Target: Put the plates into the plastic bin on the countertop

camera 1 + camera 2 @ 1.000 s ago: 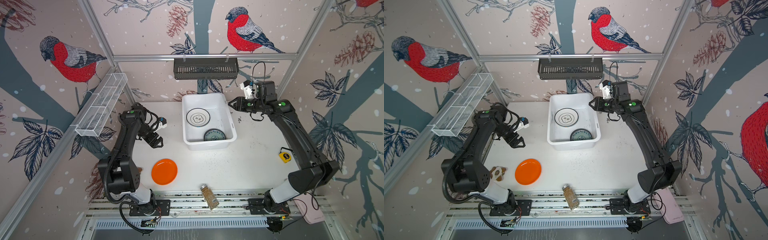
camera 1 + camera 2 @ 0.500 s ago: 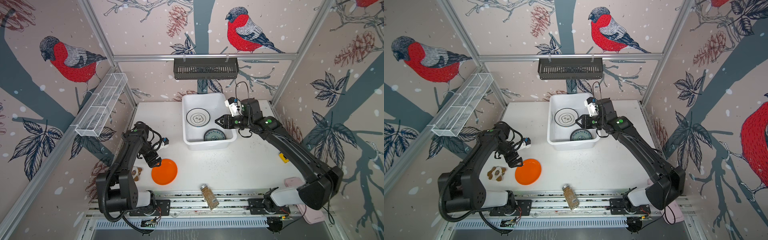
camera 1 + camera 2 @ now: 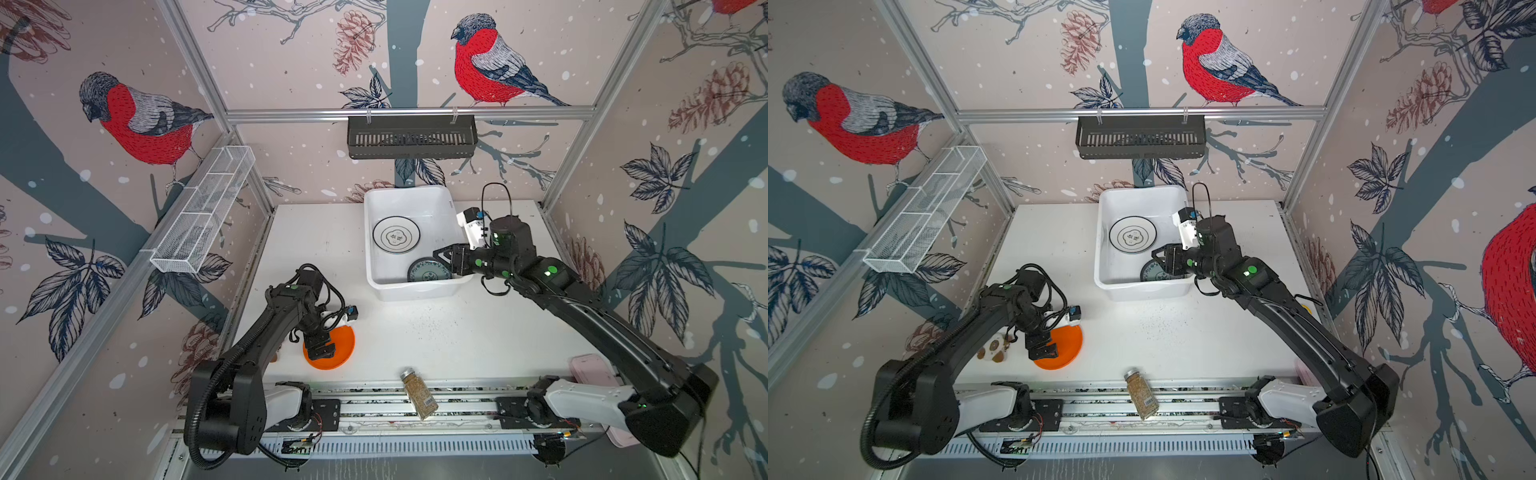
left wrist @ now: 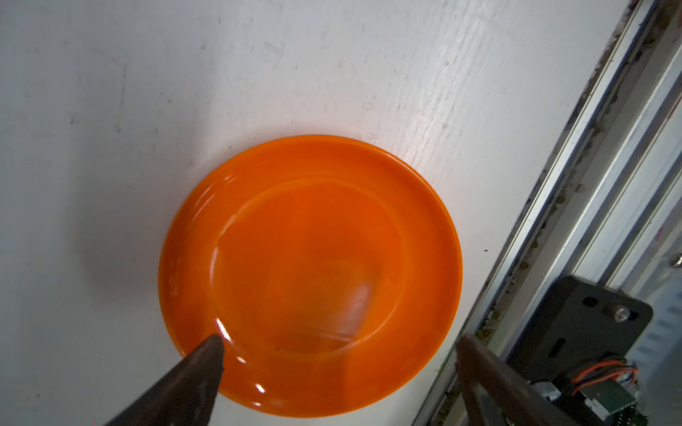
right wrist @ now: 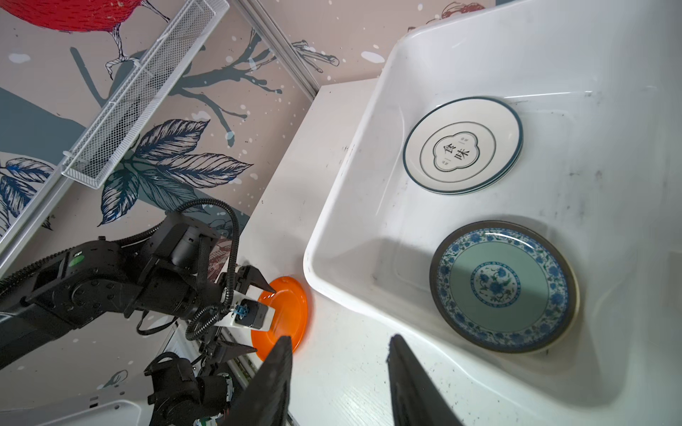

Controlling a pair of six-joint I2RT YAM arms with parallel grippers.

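An orange plate [image 3: 338, 347] [image 3: 1068, 343] [image 4: 310, 273] lies flat on the white countertop [image 3: 478, 332] near its front left. My left gripper [image 3: 320, 347] [image 4: 339, 341] hovers open just over it, one fingertip [image 4: 212, 345] above the rim, the other past the plate's edge. The white plastic bin [image 3: 409, 286] [image 5: 343, 177] holds a white black-rimmed plate [image 3: 396, 235] [image 5: 463, 145], stacked on another, and a teal-patterned plate [image 3: 428, 271] [image 5: 503, 286]. My right gripper [image 3: 442, 255] [image 5: 341, 340] hangs open and empty over the bin's near right corner.
A spice jar [image 3: 418, 392] lies at the front edge. A paw-shaped item [image 3: 994, 349] sits left of the orange plate. A black slotted basket [image 3: 411, 137] hangs on the back wall, and a wire mesh tray [image 3: 203, 210] on the left wall.
My left gripper came forward and down over the orange plate, opening a little wider. My right arm swung from behind the bin's right side to above its near right corner.
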